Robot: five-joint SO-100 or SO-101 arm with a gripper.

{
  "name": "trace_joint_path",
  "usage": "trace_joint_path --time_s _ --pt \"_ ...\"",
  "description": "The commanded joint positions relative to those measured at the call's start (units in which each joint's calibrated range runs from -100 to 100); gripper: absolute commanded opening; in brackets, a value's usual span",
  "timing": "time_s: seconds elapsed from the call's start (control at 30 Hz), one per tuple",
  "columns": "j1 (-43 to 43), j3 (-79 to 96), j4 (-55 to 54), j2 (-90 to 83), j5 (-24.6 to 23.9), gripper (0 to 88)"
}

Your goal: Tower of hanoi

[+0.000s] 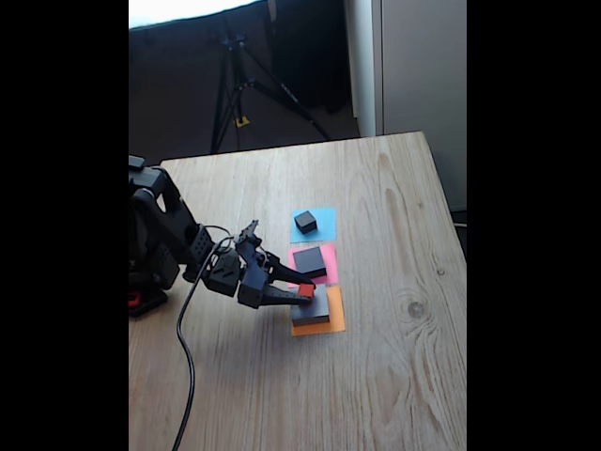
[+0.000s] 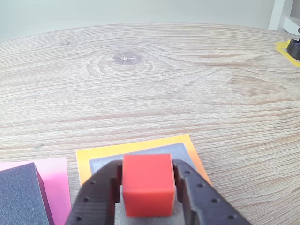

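My hand [image 2: 148,197] is clamped on the tiny red cube [image 2: 148,190], one finger [image 2: 96,199] on each side face. In the fixed view the hand [image 1: 307,292] sits over the large flat grey block [image 1: 313,310], which lies on the orange paper square [image 1: 335,322]. In the wrist view the grey block [image 2: 140,159] shows just under and beyond the cube; I cannot tell whether the cube rests on it or is a hair above.

Medium black block [image 1: 310,260] sits on the pink paper square [image 1: 329,272], next along the row. Small black cube [image 1: 305,222] sits on the blue paper square [image 1: 322,225], farthest from my hand. All three squares lie in a line on the desk [image 1: 394,376].

Step in hand, by my reckoning: the red cube is either being picked off the grey block or set down on it. The stills do not say which. The next move needs either a straight lift clear of the grey block or a gentle release, without nudging the block off its square.

Hard to make out: the nearer parts of my fingers, cut off at the bottom edge of the wrist view; only a corner of the medium black block [image 2: 21,194] shows there. A dark object on yellow at that view's right edge is too cropped to name.
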Motion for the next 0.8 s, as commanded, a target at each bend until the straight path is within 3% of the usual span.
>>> trace_joint_path --time_s 0.0,0.6,0.77 --pt "-0.1 -1.8 -1.6 0.1 0.9 6.2" --pt "-0.1 -2.1 -2.0 -1.4 0.9 18.2" --pt "-0.3 -0.7 5.3 -8.3 0.9 18.6"
